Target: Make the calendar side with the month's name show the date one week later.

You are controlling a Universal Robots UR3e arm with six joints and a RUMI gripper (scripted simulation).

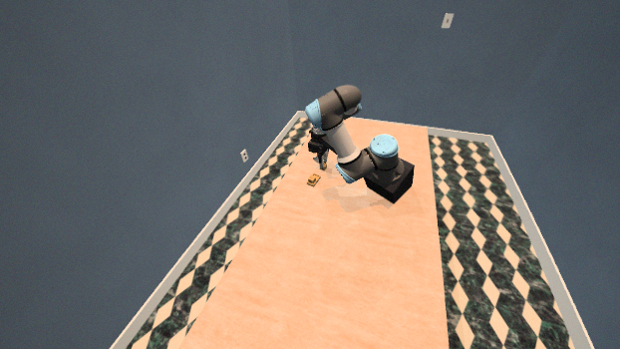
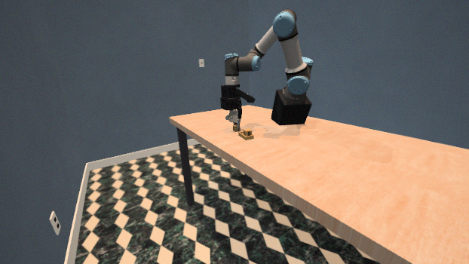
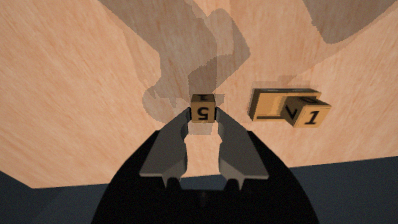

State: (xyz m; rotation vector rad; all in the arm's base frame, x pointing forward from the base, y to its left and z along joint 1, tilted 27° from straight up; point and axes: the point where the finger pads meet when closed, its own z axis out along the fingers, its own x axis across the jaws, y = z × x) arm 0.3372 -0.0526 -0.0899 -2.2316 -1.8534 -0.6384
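My gripper (image 1: 323, 167) (image 2: 236, 127) (image 3: 203, 108) points down and is shut on a small wooden cube (image 3: 203, 103). Its top face shows a 5, upside down in the wrist view; the side face above it carries a dark, partly visible mark. The cube is low over the table, beside the tray; whether it touches the table is unclear. The wooden tray (image 2: 246, 138) (image 3: 254, 105) holds the other cube (image 1: 313, 177) (image 2: 247, 132) (image 3: 312, 117) at its right end in the wrist view. That cube shows a 1 on top and a dark mark on its left side. The tray's left part is empty.
The table (image 1: 324, 259) (image 2: 339, 162) (image 3: 65, 100) has an edge close to the tray and gripper. The arm's black base (image 1: 391, 181) (image 2: 290, 113) stands farther back. Arm shadows fall around the held cube.
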